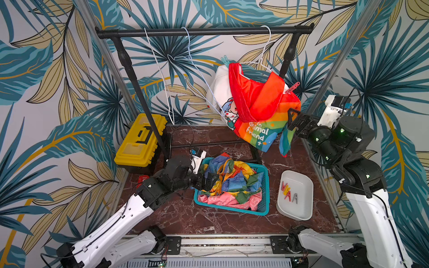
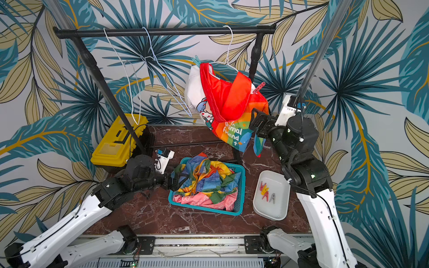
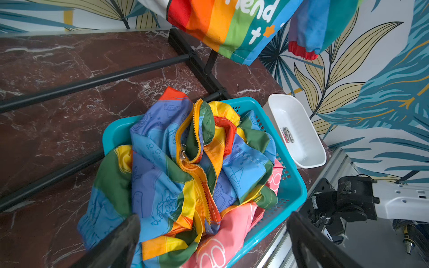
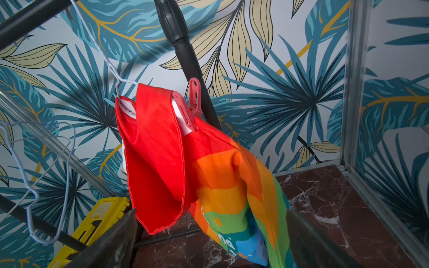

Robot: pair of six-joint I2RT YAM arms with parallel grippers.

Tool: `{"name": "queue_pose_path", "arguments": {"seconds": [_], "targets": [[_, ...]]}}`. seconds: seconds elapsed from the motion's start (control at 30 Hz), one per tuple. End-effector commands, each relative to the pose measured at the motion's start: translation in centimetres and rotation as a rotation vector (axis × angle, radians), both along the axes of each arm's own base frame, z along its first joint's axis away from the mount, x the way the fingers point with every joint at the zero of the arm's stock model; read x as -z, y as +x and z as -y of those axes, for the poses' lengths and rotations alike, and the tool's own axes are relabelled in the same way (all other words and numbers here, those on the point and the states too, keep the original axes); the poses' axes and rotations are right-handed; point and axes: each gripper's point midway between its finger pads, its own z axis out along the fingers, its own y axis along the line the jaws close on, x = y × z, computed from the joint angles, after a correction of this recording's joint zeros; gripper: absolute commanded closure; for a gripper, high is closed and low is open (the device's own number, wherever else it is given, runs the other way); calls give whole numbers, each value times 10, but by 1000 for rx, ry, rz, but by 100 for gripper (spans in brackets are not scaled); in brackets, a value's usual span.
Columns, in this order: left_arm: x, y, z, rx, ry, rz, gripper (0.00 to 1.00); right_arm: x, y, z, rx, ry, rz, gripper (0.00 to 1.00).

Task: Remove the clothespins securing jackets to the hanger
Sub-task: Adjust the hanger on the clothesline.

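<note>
A rainbow-striped jacket with a red hood [image 1: 255, 104] [image 4: 162, 148] hangs on a white wire hanger [image 1: 264, 53] at the right of the rail. A pink clothespin [image 1: 292, 87] [image 4: 193, 104] grips its right shoulder and a teal clothespin [image 1: 225, 60] its left. My right gripper [image 1: 293, 120] [image 4: 211, 214] stands open just right of this jacket, holding nothing. In the teal basket [image 1: 264, 185] lie a rainbow-striped jacket [image 3: 185, 150] and a pink jacket [image 3: 227, 232]. My left gripper [image 1: 210, 181] [image 3: 213, 219] hangs open over the basket's left edge, empty.
A white tray [image 1: 301, 176] right of the basket holds several loose clothespins [image 1: 287, 191]. Two bare wire hangers [image 1: 162, 76] [image 1: 199, 69] hang from the black rail [image 1: 204, 31]. A yellow toolbox [image 1: 139, 141] sits at the back left beside the rack's post.
</note>
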Motion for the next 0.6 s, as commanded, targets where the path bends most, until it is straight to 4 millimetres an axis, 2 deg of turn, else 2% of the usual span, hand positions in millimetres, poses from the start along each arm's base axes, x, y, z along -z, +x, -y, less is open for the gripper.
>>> {"name": "queue_pose_path", "arguments": {"seconds": [0.0, 0.13, 0.27, 0.47, 0.57], "targets": [[0, -4, -2, 18, 0, 23, 0, -15, -8, 14, 55, -93, 21, 0], [-1, 0, 2, 26, -3, 33, 0, -21, 11, 20, 57, -121, 7, 1], [3, 0, 9, 55, 0, 14, 1, -21, 37, 20, -20, -82, -2, 0], [9, 0, 7, 41, 4, -1, 0, -6, 69, 15, -153, -14, -28, 1], [10, 1, 5, 30, 7, 2, 0, 0, 78, 4, -243, 12, -33, 6]]}}
